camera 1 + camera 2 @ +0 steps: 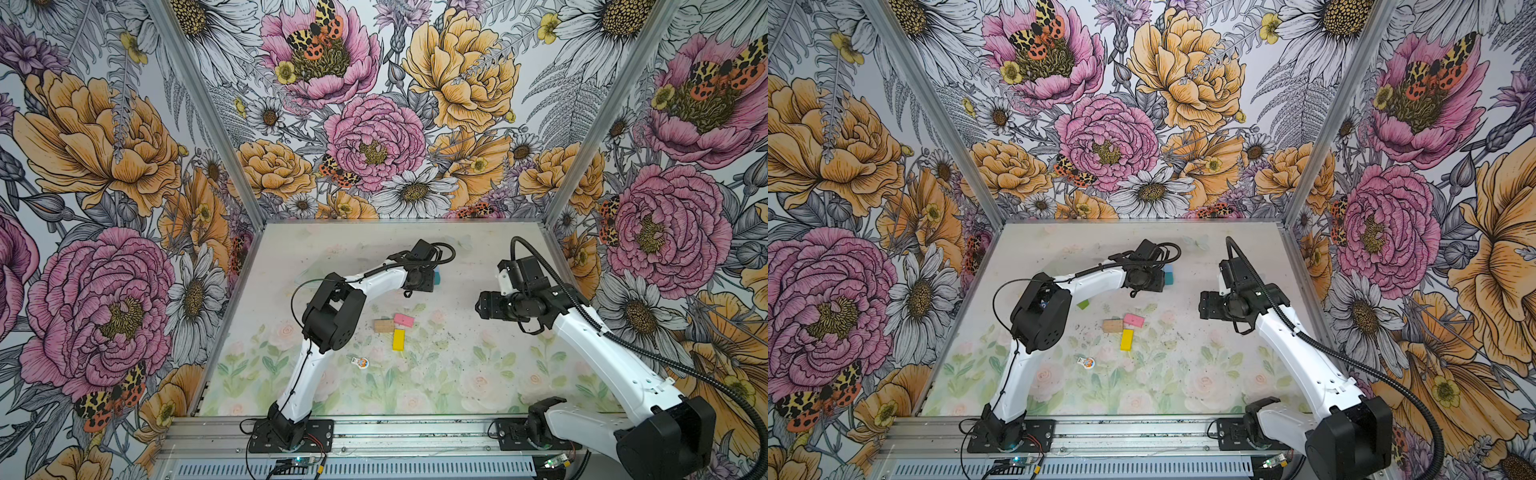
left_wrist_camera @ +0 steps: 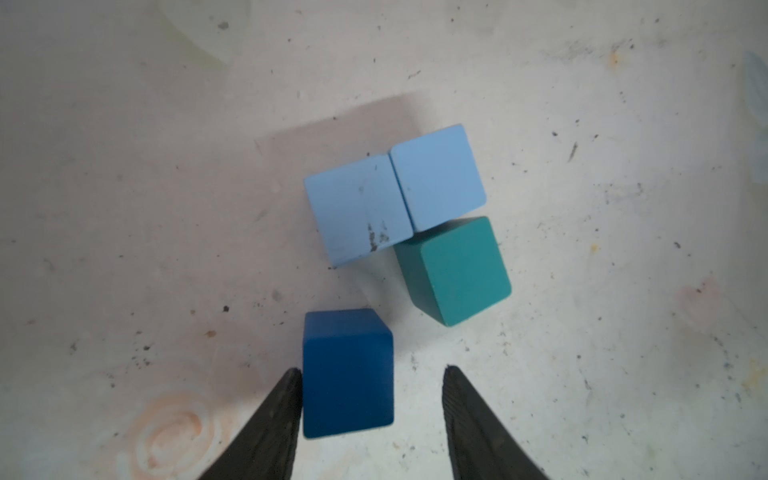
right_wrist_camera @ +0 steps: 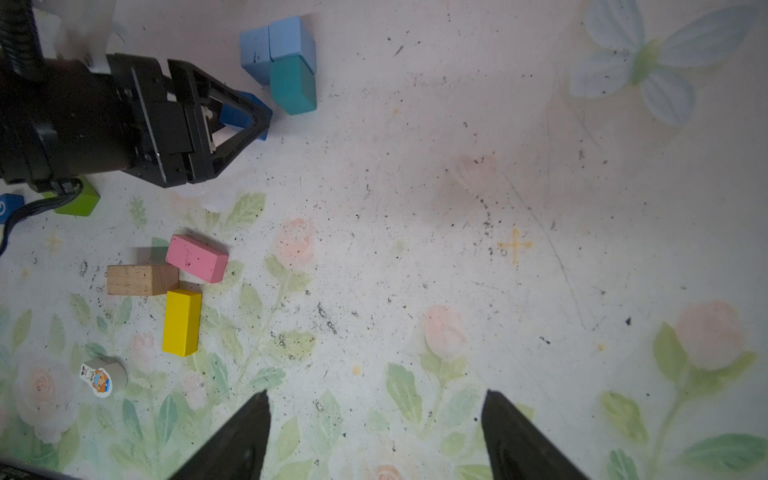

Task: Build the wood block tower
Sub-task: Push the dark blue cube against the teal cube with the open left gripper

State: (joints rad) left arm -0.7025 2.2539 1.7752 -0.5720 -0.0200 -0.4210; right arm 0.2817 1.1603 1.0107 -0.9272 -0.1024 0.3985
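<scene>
The left pincer (image 2: 372, 399) stands partly spread around the dark blue cube (image 2: 348, 374), one finger touching its side, the other clear. The base is being laid: two light blue cubes (image 2: 395, 187) and a teal cube (image 2: 455, 270) cluster toward the counter's far edge. Next, probably seat this cube against them. The bricks (image 3: 183, 286) wait mid-counter. The right pincer (image 3: 374, 436) hangs wide, empty.

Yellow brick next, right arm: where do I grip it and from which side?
Take the yellow brick across its two long sides near the middle, coming straight down. It lies flat, and its far end sits close to the bare-wood brick, so an end grip looks cramped. Its long sides look free. The right hand is open and holds nothing.
</scene>
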